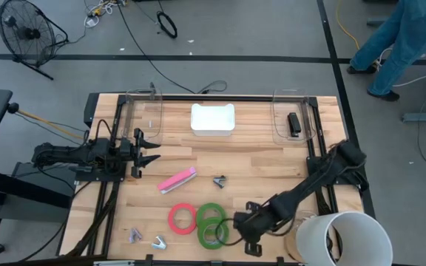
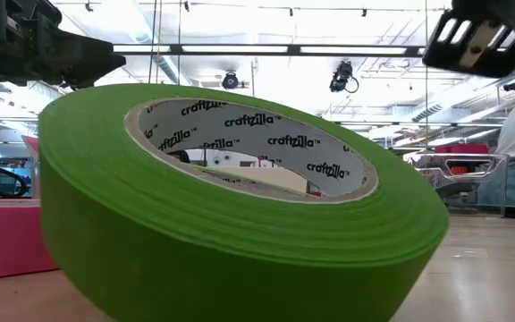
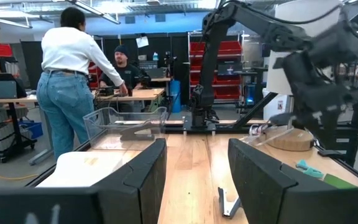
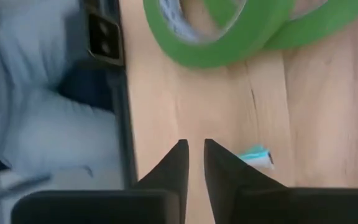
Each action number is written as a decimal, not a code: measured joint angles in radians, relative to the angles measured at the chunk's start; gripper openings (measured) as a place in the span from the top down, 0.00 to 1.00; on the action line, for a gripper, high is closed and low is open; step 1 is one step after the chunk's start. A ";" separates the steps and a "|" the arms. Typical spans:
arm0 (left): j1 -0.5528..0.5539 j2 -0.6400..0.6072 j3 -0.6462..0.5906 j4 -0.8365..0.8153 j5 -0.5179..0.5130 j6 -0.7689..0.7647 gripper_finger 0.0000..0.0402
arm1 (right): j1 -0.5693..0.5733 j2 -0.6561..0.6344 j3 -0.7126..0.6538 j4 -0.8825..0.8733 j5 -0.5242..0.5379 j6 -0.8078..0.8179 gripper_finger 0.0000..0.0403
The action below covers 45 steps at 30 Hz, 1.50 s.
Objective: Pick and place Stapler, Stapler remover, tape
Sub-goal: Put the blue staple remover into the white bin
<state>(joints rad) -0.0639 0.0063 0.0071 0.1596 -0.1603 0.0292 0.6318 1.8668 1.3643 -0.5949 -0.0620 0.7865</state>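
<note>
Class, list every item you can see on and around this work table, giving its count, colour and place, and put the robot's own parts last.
tape: three rolls, one red-pink and two green, near front edge, the greens overlapping
pink stapler: one, table middle
black stapler: one, in the clear bin at back right
clear bins: two, back left and back right
white tray: one, back centre
staple removers: three small metal ones, one at centre, two at front left
white bucket: one, front right corner
left gripper: open, left side, empty
right gripper: nearly shut, empty, beside the green rolls
</note>
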 joint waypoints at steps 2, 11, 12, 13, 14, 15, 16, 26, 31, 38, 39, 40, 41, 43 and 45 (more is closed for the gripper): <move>0.000 0.000 0.000 0.000 0.000 0.000 0.56 | 0.000 0.050 0.050 -0.084 -0.019 -0.011 0.88; 0.000 0.000 0.000 -0.002 0.007 -0.001 0.56 | 0.000 0.135 0.117 -0.175 -0.090 0.006 0.88; 0.000 0.000 0.000 -0.002 0.007 -0.001 0.56 | 0.001 0.139 0.117 -0.174 -0.093 0.010 0.88; 0.000 0.000 0.000 -0.002 0.007 -0.001 0.56 | 0.001 0.142 0.116 -0.178 -0.098 0.013 0.88; 0.000 0.000 0.000 -0.002 0.007 -0.001 0.56 | 0.000 0.143 0.112 -0.172 -0.103 0.017 0.88; 0.000 0.000 0.000 -0.002 0.007 -0.002 0.56 | 0.000 0.143 0.106 -0.163 -0.104 0.019 0.88; 0.000 0.000 0.000 -0.002 0.008 -0.002 0.56 | 0.000 0.143 0.098 -0.155 -0.104 0.022 0.87; 0.000 0.000 0.000 -0.002 0.008 -0.002 0.56 | 0.001 0.143 0.034 -0.074 -0.104 0.033 0.67; 0.000 0.000 0.000 -0.002 0.008 -0.002 0.56 | 0.000 0.138 -0.044 0.094 -0.119 0.047 0.60; 0.000 0.000 0.000 -0.003 0.008 -0.017 0.56 | 0.001 0.135 -0.080 0.135 -0.116 0.069 0.60; 0.000 0.000 0.000 -0.003 0.008 -0.019 0.56 | 0.001 0.136 -0.080 0.132 -0.114 0.069 0.61; 0.000 0.000 0.000 -0.003 0.008 -0.019 0.56 | 0.001 0.136 -0.080 0.126 -0.111 0.069 0.62; 0.000 0.000 0.000 -0.003 0.008 -0.019 0.56 | 0.001 0.137 -0.080 0.115 -0.106 0.070 0.63; 0.000 0.000 0.000 -0.003 0.008 -0.019 0.56 | 0.001 0.137 -0.080 0.085 -0.096 0.082 0.64; 0.000 0.000 0.000 -0.003 0.008 -0.019 0.56 | -0.001 0.135 -0.081 0.058 -0.107 0.100 0.65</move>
<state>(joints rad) -0.0639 0.0063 0.0071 0.1570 -0.1524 0.0105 0.6306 2.0017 1.2828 -0.5372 -0.1695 0.8866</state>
